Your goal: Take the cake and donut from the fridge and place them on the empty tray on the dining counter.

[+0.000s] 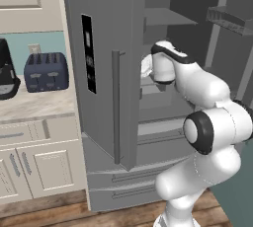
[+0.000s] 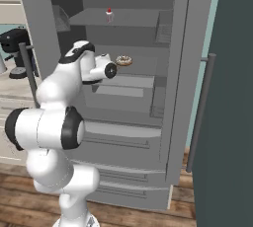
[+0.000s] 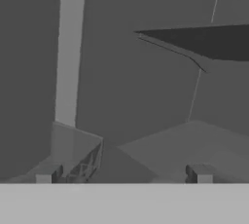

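The fridge (image 1: 104,73) stands with both doors swung open, and my arm reaches into it at middle-shelf height. The donut (image 2: 124,60), a tan ring with pale icing, lies on the middle shelf just right of and slightly above my hand (image 2: 105,71). On the top shelf stands the cake (image 2: 109,15), a tiny white slice with a red cherry. My gripper (image 3: 124,175) is open, its fingertips (image 3: 48,175) wide apart with nothing between them, facing the grey inner walls and a shelf. The tray and the dining counter are out of view.
The left door's edge and bar handle (image 1: 115,107) stand close beside my forearm. The right door (image 2: 227,97) with its handle (image 2: 200,112) bounds the right side. Wire door bins (image 1: 230,18) hang inside. A toaster (image 1: 46,71) and a coffee machine (image 1: 6,70) sit on the wall counter (image 1: 29,105).
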You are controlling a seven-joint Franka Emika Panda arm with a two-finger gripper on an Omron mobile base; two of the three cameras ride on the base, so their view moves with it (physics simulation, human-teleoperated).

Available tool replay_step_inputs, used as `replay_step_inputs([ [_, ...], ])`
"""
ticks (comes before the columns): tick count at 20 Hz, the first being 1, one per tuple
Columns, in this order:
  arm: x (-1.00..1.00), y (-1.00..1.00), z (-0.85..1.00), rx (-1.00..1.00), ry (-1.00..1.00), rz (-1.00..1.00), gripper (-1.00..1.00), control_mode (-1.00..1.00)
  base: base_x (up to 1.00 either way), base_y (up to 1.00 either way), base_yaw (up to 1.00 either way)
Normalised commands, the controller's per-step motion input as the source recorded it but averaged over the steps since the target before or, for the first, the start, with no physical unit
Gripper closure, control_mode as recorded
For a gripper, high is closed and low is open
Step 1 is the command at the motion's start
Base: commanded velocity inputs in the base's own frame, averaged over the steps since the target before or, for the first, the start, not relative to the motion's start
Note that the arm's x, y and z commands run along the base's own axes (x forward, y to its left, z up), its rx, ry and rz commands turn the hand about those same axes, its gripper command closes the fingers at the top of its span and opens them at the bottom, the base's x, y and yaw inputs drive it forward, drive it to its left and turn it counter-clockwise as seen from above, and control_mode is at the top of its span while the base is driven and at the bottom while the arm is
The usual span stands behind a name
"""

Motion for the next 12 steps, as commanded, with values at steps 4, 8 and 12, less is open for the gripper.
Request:
replay_step_inputs([
  [4, -0.33, 0.97, 0.00, 0.00, -0.05, 0.08, -1.00, -1.00, 0.00, 0.00, 0.00],
  [8, -0.61, 1.00, -0.01, 0.00, -0.02, 0.14, -1.00, -1.00, 0.00, 0.00, 0.00],
  [12, -0.94, 1.00, -0.01, 0.00, 0.00, 0.19, -1.00, -1.00, 0.00, 0.00, 0.00],
])
